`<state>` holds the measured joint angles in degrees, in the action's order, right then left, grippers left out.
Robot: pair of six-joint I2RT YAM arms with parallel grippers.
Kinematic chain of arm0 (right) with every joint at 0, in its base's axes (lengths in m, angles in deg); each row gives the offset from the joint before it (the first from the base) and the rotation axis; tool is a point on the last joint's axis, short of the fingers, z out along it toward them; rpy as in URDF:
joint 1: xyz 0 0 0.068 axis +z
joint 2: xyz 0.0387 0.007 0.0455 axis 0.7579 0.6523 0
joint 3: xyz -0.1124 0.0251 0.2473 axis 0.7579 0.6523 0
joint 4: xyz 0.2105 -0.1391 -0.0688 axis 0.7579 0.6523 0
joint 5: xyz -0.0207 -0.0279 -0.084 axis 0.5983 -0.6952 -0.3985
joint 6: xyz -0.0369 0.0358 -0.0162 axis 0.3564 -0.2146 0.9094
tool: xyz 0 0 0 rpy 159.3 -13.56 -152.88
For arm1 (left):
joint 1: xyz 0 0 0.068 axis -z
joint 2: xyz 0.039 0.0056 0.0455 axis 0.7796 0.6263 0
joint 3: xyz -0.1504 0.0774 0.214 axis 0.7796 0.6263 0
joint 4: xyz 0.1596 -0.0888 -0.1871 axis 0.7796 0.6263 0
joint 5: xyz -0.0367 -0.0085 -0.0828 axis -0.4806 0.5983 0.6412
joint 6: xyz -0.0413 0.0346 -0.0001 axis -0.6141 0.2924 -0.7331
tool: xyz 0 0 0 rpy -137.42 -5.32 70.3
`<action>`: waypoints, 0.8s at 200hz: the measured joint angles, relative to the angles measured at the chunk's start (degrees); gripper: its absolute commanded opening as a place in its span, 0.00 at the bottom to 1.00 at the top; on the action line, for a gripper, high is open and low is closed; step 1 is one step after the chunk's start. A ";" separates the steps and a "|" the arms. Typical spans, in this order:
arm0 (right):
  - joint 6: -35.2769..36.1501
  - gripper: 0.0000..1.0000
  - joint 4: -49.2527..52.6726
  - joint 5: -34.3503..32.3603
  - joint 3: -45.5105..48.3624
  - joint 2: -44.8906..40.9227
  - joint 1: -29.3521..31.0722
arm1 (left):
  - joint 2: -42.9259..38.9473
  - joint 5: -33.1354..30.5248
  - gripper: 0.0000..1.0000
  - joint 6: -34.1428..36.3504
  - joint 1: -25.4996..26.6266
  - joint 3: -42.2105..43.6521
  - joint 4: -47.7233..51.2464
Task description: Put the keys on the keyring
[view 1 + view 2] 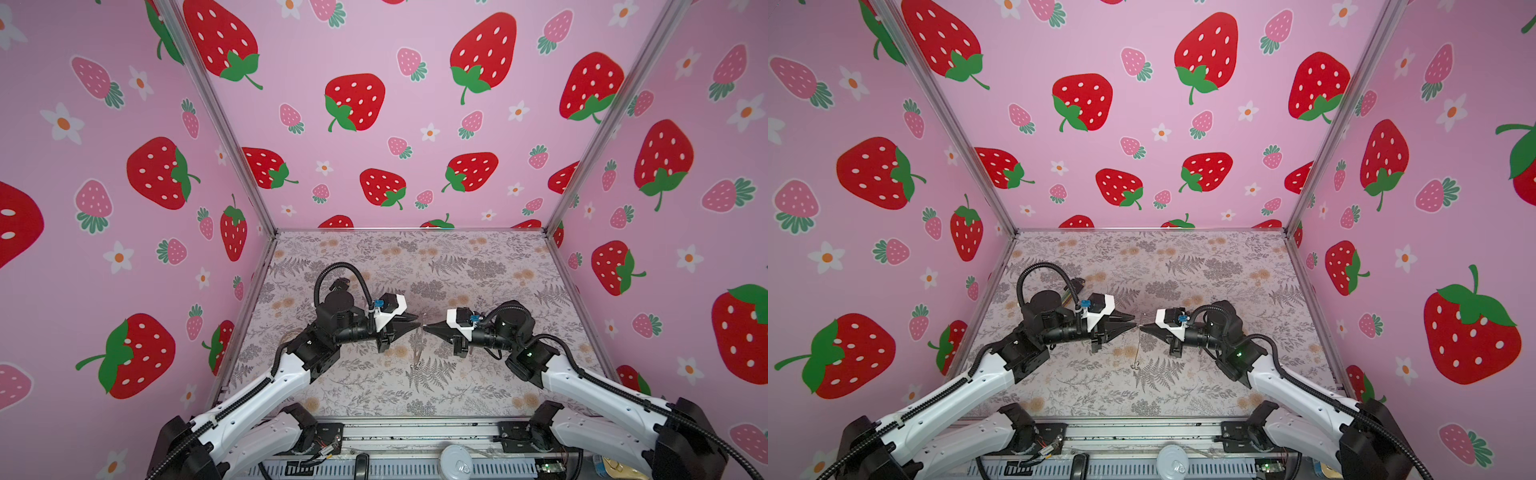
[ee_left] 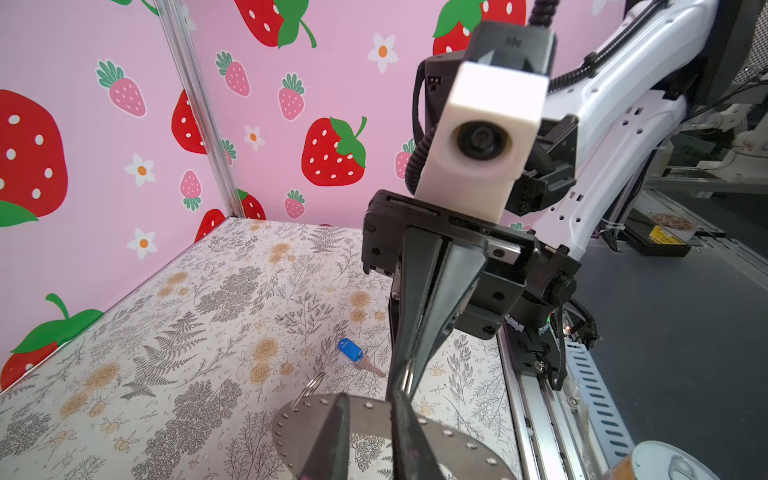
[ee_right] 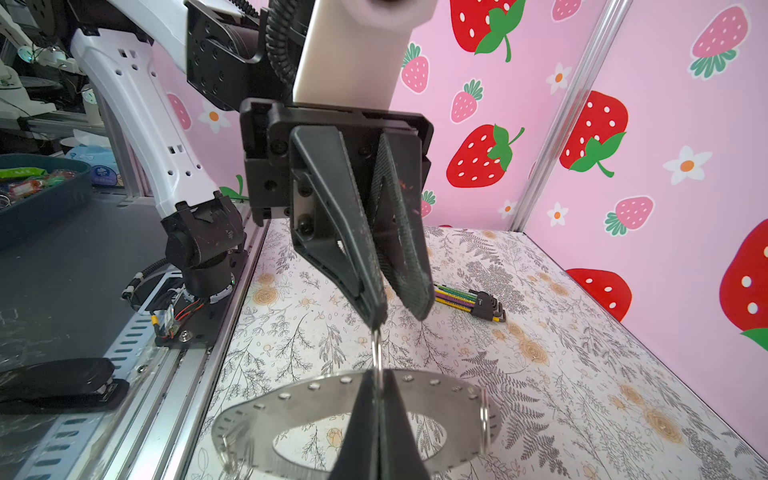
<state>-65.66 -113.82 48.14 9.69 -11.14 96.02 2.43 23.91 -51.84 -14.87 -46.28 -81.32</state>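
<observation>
The keyring (image 3: 291, 399) is pinched over the counter (image 3: 540, 374) by the fully closed right gripper (image 3: 376, 376). The left gripper (image 3: 397, 313) is held slightly parted (one tip touching it). The key (image 2: 351, 350) is seen lying nearer the front edge.

Both top views: stereo pair mounted high at near edge, looking forward and down over both arms onto table (image 1: 415, 266) and back wall (image 1: 436, 124) — nearly same field, slight sideways shift. Left wrist camera: close behind own fingers, facing right gripper (image 2: 402, 384), wall corner beyond. Right wrist camera: equally close, facing left gripper (image 3: 399, 316). Wrist views opposed — sharing keyring (image 2: 299, 419) and table patch beneath it.
</observation>
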 measured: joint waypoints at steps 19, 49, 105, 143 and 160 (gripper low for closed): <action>-0.48 0.00 -0.11 0.00 0.00 0.00 -0.02 | 0.04 0.04 0.24 -0.13 -0.07 0.11 -0.42; -0.70 0.00 -0.07 0.00 0.07 0.00 0.00 | -0.39 -0.24 0.25 0.20 -0.07 0.90 -0.31; -1.09 0.00 -1.42 -0.07 0.13 -0.07 0.02 | -0.02 -0.59 0.25 1.99 0.94 0.90 2.14; -1.09 0.00 -2.27 0.11 0.13 -0.04 0.02 | 1.01 -0.59 0.23 3.04 1.79 0.90 4.00; -1.07 0.00 -2.27 0.57 0.13 0.09 0.02 | 1.09 -0.61 0.21 3.26 2.03 0.90 3.98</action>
<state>-66.73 -116.09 48.71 9.82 -11.06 96.05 3.52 23.29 -48.59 -12.83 -45.38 -77.34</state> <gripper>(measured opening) 0.046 0.223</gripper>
